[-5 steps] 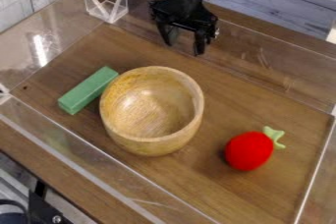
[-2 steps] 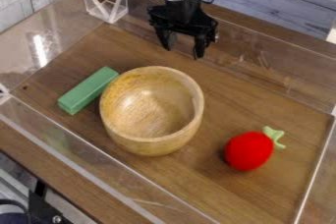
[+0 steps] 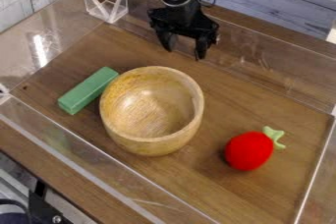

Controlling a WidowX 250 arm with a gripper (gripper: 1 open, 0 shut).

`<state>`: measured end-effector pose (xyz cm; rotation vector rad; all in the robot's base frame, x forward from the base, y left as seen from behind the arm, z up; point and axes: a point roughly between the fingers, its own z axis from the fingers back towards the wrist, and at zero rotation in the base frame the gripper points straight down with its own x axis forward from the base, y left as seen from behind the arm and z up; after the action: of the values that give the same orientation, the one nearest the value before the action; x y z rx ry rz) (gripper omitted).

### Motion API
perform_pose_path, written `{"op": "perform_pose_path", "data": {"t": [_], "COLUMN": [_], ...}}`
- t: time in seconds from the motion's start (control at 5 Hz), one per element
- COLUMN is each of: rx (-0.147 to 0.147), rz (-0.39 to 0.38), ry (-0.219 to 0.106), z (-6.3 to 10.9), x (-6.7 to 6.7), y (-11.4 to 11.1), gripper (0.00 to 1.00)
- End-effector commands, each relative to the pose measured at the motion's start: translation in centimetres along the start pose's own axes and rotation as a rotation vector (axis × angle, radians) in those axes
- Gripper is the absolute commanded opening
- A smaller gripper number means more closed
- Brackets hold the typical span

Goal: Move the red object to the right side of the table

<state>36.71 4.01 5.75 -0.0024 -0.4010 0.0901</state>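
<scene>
Overhead, a robot hand above a tabletop with a bowl, a block and a toy fruit

Seen obliquely from above, the table (image 3: 243, 83) is a flat brown surface with lengthwise wood grain, bordered by low walls (image 3: 98, 184) of clear acrylic that let the grain and the surroundings show through. The bowl (image 3: 152, 110), round and deep, is of pale yellowish wood with a smooth, softly shining inner face and a rounded rim; it stands upright near the centre of the tabletop. Just beside it, toward its ten o'clock, lies the block (image 3: 86, 90), a long rectangular solid in matt green, set at a slant. The toy fruit (image 3: 249, 151), a plump, matte, bright-red body, rests directly on the wood at four to five o'clock, apart from the bowl; its leafy green stem (image 3: 273, 135) points toward one o'clock.

Compared with the earlier frame, the bowl, block and fruit keep their positions, while the dark hand at twelve o'clock has shifted only slightly.

The hand (image 3: 186, 47), black and angular with exposed joints, is spread wide, its two fingertips well separated. Nothing is held between them, and the hand is well apart from the fruit, bowl and block.
</scene>
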Motion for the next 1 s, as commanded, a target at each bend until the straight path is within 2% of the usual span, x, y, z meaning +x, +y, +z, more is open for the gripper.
{"op": "perform_pose_path", "data": {"t": [0.0, 0.2, 0.6, 0.8], "rx": [-0.019, -0.039, -0.062, -0.053], "rz": [-0.042, -0.075, -0.155, -0.161], "ry": [-0.069, -0.079, -0.052, -0.034], "z": [2.3, 3.2, 3.9, 3.8], "x": [1.4, 1.6, 2.1, 2.6], "y": [-1.5, -2.7, 0.2, 1.6], "gripper": [1.00, 1.00, 1.00, 1.00]}}
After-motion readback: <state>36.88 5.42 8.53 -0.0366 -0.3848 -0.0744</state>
